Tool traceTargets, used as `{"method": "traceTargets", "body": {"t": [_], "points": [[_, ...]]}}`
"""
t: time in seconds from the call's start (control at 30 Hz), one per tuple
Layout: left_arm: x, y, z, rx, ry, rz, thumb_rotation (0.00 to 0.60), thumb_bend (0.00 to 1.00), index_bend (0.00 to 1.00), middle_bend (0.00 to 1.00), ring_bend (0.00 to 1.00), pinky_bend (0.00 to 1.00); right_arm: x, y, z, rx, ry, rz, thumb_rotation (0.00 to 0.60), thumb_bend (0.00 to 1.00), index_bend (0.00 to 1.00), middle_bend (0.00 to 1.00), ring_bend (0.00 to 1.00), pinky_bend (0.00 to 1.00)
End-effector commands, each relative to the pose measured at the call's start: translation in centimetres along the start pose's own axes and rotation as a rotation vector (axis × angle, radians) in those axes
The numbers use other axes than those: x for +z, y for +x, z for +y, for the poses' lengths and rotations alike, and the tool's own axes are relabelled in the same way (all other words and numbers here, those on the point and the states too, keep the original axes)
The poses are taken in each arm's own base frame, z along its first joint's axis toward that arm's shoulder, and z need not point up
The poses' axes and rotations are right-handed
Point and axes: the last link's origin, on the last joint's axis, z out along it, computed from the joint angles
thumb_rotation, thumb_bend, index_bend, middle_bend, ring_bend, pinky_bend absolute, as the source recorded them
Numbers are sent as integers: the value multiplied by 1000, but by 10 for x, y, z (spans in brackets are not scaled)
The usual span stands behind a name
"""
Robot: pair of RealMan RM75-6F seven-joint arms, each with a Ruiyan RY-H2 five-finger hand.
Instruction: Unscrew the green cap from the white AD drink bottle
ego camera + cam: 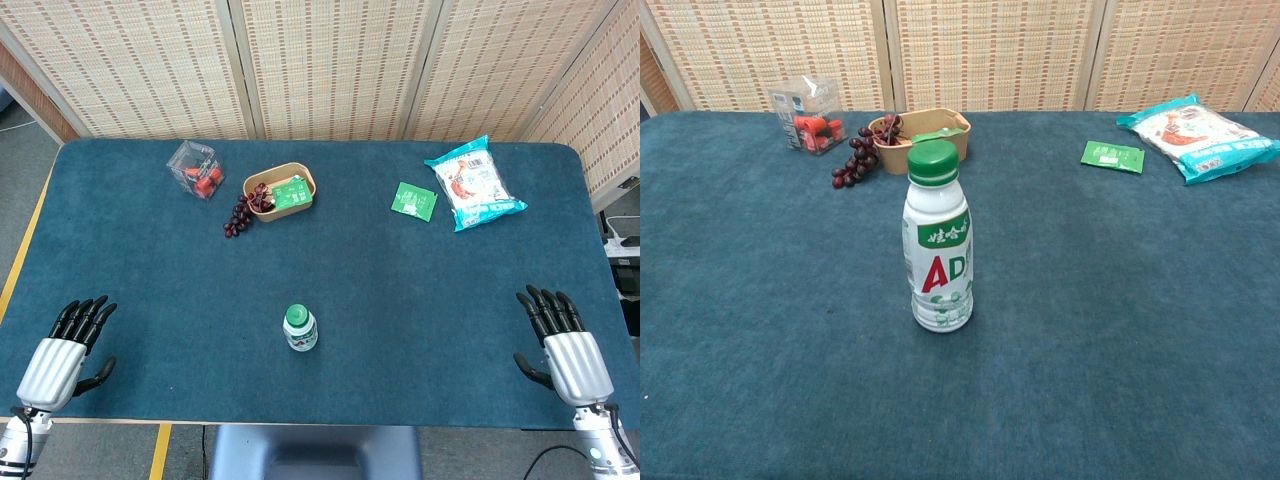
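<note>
We see both sets of fingers spread and released, nothing grasped: left hand point(60, 358) at 8 o'clock on the table point(120, 260), right hand point(565, 350) at 4 o'clock, both well apart from the bottle point(938, 250). It stands upright at 6 o'clock near the front edge, green cap point(933, 162) on. Risks we judge: bottle is tall and narrow, so a one-sided reach could tip it; twisting the cap without the other hand holding the body would just spin it. Count: one bottle, one cap, two hands, one bowl point(280, 190), one grape bunch point(240, 214), one clear box point(195, 169), two green sachets point(414, 200), one snack bag point(474, 182).
</note>
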Motion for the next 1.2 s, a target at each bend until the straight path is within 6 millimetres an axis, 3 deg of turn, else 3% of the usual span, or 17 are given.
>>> {"method": "traceTargets", "body": {"t": [0.03, 0.13, 0.3, 0.6, 0.73, 1.2], "points": [[-1, -1, 2, -21, -13, -4, 600, 390, 0, 0, 0, 57, 0, 0, 0, 2, 0, 2, 600, 159, 0, 0, 0, 0], [2, -5, 14, -131, -89, -14, 600, 391, 0, 0, 0, 57, 0, 1, 0, 12, 5, 6, 600, 159, 0, 0, 0, 0], [11, -32, 53, -537, -280, -132, 600, 392, 0, 0, 0, 49, -1, 5, -6, 36, 29, 19, 600, 159, 0, 0, 0, 0], [63, -69, 113, -1204, -319, -419, 600, 372, 0, 0, 0, 27, 13, 33, -27, 41, 112, 63, 600, 159, 0, 0, 0, 0], [79, -82, 132, -1267, -347, -465, 600, 362, 0, 0, 0, 13, 16, 39, -32, 44, 111, 57, 600, 159, 0, 0, 0, 0], [105, -106, 200, -1261, -421, -347, 600, 330, 0, 0, 0, 7, 11, 44, -34, 25, 98, 68, 600, 159, 0, 0, 0, 0]]}}
